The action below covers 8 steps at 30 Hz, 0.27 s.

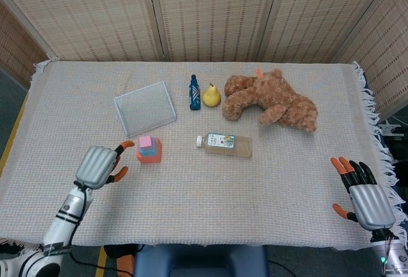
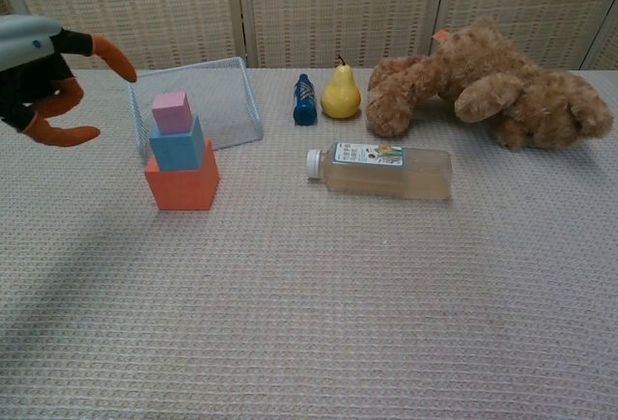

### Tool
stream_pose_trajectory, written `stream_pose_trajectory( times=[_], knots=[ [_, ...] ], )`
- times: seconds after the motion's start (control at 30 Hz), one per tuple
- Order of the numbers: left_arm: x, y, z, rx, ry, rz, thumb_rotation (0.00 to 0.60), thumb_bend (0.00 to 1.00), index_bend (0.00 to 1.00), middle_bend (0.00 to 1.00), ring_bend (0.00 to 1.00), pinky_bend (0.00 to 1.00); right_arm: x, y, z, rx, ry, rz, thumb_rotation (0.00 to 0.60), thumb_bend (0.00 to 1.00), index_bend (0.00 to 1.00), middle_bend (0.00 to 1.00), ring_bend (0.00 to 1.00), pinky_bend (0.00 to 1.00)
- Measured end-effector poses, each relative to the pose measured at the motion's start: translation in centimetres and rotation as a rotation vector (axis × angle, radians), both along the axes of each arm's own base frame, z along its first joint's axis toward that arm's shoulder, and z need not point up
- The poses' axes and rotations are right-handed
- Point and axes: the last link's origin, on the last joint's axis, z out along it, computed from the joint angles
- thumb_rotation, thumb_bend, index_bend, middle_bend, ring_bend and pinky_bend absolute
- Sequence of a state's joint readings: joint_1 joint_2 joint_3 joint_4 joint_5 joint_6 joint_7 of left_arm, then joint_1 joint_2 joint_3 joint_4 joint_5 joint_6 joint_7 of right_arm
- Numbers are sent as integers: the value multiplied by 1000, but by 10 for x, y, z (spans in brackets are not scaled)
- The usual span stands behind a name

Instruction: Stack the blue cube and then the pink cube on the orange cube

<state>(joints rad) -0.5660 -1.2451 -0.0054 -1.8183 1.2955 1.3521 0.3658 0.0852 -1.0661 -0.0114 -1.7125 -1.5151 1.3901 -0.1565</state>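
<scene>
The orange cube (image 2: pixel 182 186) stands on the table at the left, with the blue cube (image 2: pixel 177 144) on it and the small pink cube (image 2: pixel 171 111) on top; the head view shows the same stack (image 1: pixel 148 149). My left hand (image 1: pixel 99 166) hovers to the left of the stack, apart from it, its fingers spread and holding nothing; it also shows at the left edge of the chest view (image 2: pixel 43 77). My right hand (image 1: pixel 363 194) rests open near the table's front right corner, far from the cubes.
A clear flat tray (image 1: pixel 145 107) lies behind the stack. A juice bottle (image 1: pixel 224 144) lies on its side mid-table. Further back are a small blue bottle (image 1: pixel 194 92), a yellow pear (image 1: pixel 211 95) and a brown teddy bear (image 1: pixel 271 99).
</scene>
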Motion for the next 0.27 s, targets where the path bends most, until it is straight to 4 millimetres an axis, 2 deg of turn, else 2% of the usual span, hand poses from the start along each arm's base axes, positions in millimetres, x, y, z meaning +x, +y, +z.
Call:
stream_pose_trajectory(
  times=[0.03,0.1,0.2,0.27],
  knots=[
    [-12,-13,4,20,0,1,600,325,209,115,113,291,1,1,0,0,0,2,600,84,0,0,0,0],
    [-43,-43,14,80,-11,19,600,326,208,45,22,195,1,3,-1,2,2,5,600,84,0,0,0,0],
    [-88,-86,28,165,-28,72,600,327,200,2,0,129,3,5,-2,8,1,12,600,84,0,0,0,0],
    [-105,-105,34,184,-30,81,600,326,195,0,0,111,5,6,-4,14,1,21,600,83,0,0,0,0]
  ],
)
